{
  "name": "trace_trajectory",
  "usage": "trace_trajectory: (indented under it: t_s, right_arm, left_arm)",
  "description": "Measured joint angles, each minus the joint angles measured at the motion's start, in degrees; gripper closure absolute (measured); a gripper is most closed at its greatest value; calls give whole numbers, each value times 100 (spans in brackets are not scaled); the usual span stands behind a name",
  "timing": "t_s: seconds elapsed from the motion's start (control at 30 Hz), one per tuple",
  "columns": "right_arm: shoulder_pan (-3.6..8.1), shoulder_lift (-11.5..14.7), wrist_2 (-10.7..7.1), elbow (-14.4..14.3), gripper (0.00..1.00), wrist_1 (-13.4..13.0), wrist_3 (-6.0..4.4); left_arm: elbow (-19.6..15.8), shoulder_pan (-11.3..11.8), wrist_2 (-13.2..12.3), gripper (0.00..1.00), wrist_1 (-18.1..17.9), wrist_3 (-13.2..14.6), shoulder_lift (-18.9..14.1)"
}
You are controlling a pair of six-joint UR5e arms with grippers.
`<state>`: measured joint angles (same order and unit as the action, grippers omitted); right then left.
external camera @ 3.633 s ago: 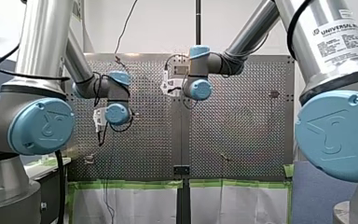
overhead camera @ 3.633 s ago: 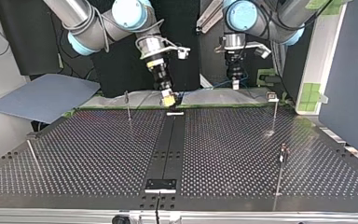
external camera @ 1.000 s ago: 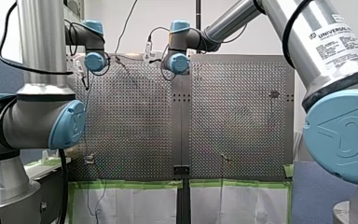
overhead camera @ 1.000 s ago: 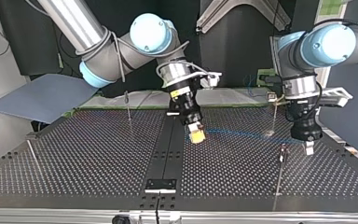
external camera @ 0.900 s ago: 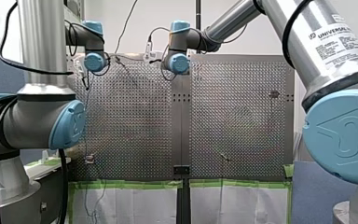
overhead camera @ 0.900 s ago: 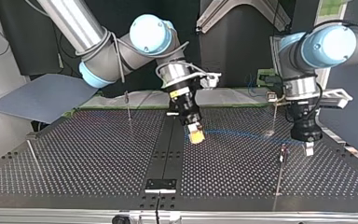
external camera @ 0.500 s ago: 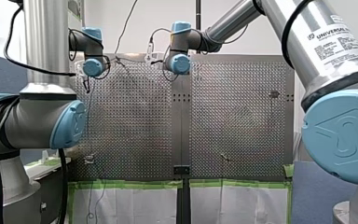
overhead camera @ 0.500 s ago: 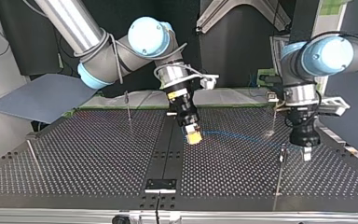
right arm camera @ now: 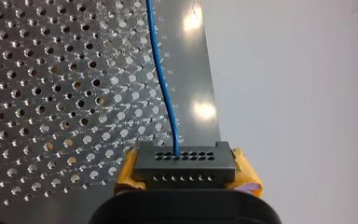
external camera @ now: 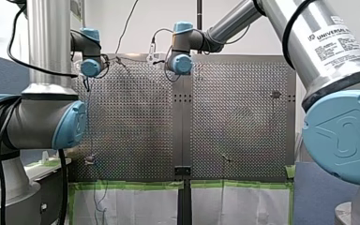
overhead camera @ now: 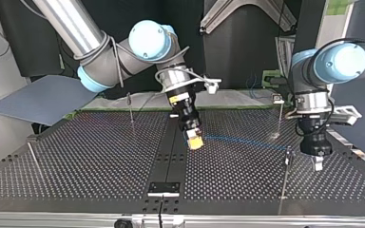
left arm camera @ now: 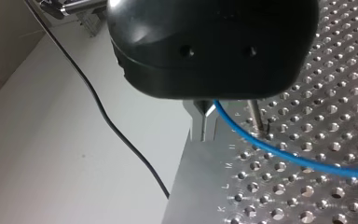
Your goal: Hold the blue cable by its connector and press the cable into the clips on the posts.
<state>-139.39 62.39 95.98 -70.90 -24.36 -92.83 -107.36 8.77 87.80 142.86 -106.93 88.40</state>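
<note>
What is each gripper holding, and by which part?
Right gripper: dark rectangular connector of the thin blue cable, between yellow pads. Left gripper: the cable itself, further along.

Start of blue cable hidden under left gripper; post clip too small.

"UNIVERSAL" label on my right arm

Cable is recorded as bright blue. Connector is noted as black, with two rows of small holes. Pads of the right gripper are noted as yellow. Table is recorded as silver-grey, perforated in a regular grid. Joint caps are pale blue; tape is green.
</note>
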Motion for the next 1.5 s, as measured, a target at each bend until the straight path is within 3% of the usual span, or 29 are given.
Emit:
trace_trajectory:
  t_s: [0.33, 0.8, 1.23, 1.5]
  right_arm:
    - [68, -174, -15, 133, 100, 13, 0]
    - [184, -619, -52, 820, 100, 217, 3]
    - [386, -669, -138, 1220, 100, 337, 0]
    - [520, -861, -282, 1341, 100, 498, 0]
  left_arm:
    - [229, 18, -198, 100, -139, -176, 339]
    - [350, 137, -436, 100, -422, -560, 429]
    - [463, 122, -564, 100, -475, -571, 693]
    - [486, 151, -623, 100, -618, -801, 745]
